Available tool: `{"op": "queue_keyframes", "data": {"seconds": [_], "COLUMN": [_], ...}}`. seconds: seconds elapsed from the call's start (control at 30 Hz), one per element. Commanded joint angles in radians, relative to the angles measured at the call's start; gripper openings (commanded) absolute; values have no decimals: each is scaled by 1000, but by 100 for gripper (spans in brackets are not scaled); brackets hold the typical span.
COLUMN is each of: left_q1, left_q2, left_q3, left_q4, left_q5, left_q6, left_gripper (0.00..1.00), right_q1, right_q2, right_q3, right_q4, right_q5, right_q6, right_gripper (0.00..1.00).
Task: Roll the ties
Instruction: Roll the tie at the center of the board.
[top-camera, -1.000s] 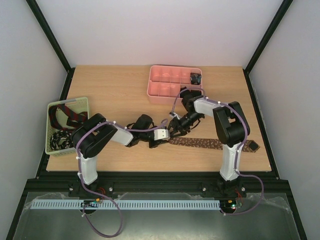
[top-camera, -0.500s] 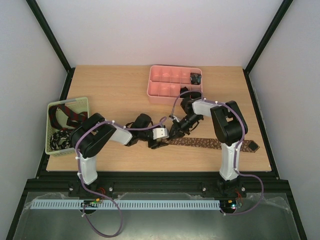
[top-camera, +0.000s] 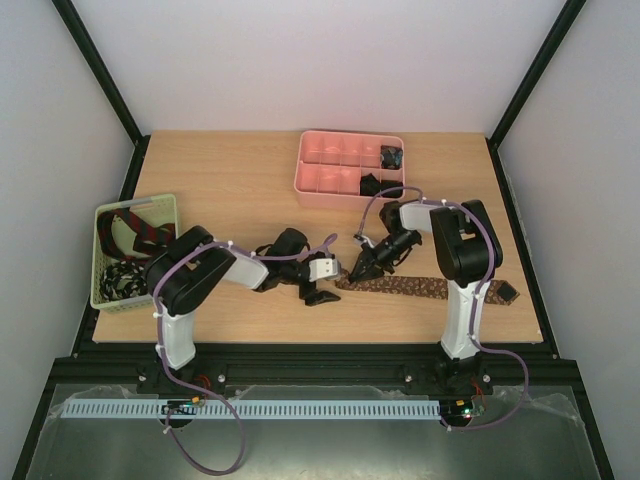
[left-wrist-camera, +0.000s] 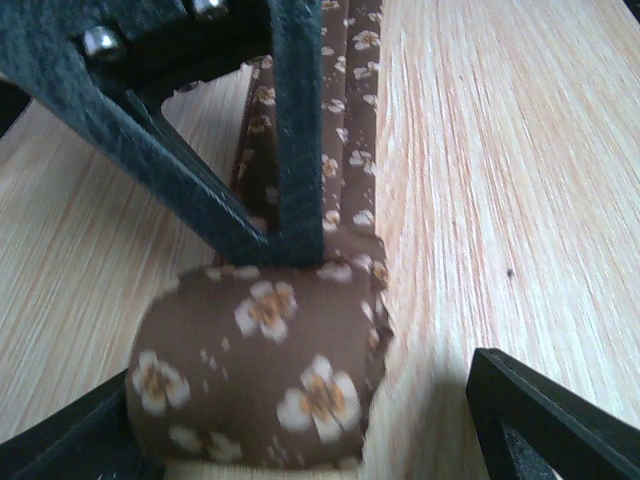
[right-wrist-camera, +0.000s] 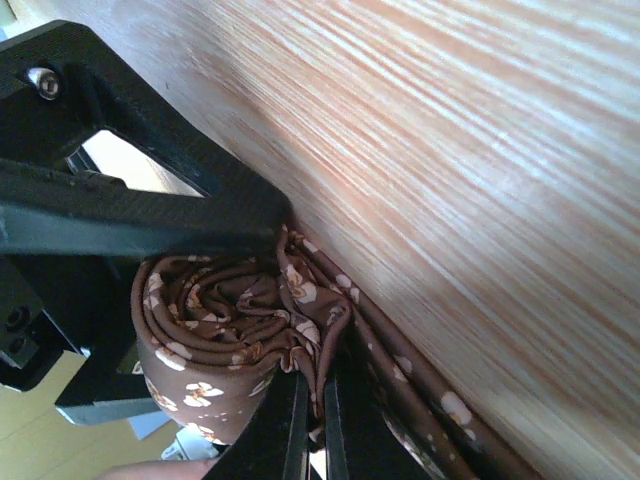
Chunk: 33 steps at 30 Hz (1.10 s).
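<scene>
I have the brown tie (top-camera: 425, 288) lying flat along the near right part of the table (top-camera: 230, 190), its left end wound into a fat roll (left-wrist-camera: 265, 370) (tiny pale flowers on the cloth, plain in both wrist views). The right gripper (top-camera: 358, 272) comes down onto that roll with its jaws pinched together on the folds at the roll's right edge. In its own camera I see the fabric drawn into the narrow slot between them. The left gripper (top-camera: 320, 294) sits just left of it, its fingers (left-wrist-camera: 550, 420) spread wide on either side of the roll. One finger looks to be touching the cloth, and the other stands clear with bare wood between. Toward the back of the table, the pink tray (top-camera: 325, 198) holds a black coil (top-camera: 390, 157) in its far right compartment and a second dark bundle (top-camera: 370, 183) in a nearer one. In the green basket (top-camera: 137, 201) at the left lie a red-striped tie (top-camera: 145, 228) and a black-and-white tie (top-camera: 120, 278).
</scene>
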Motion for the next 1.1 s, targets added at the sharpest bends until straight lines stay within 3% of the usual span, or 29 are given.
{"op": "queue_keyframes", "data": {"seconds": [0.0,0.17,0.27,0.43,0.5,0.7,0.97,1.07], "left_q1": [-13,-15,-18,-21,-20,-27,-35,-35], "left_q2": [73,118,122,88,68,52,65,65], "left_q3": [47,75,64,25,3,-19,2,0], "left_q4": [19,52,47,-39,-66,-120,-143,-141], "left_q5": [-7,14,-5,-83,-104,-131,-150,-152], "left_q6": [-66,-82,-63,6,31,60,58,56], "left_gripper": [79,68,50,30,28,28,30,31], "right_q1": [0,1,0,-1,-3,4,65,69], "right_q2": [40,38,34,-25,-62,-142,-98,-55], "right_q3": [-18,-43,-41,-3,11,31,30,31], "right_q4": [-2,22,31,-20,-69,-145,-78,-62], "right_q5": [90,107,112,110,112,1,-30,25], "right_q6": [-36,-33,-21,-12,-21,-15,80,89], "right_gripper": [1,1,2,21,31,44,43,36]}}
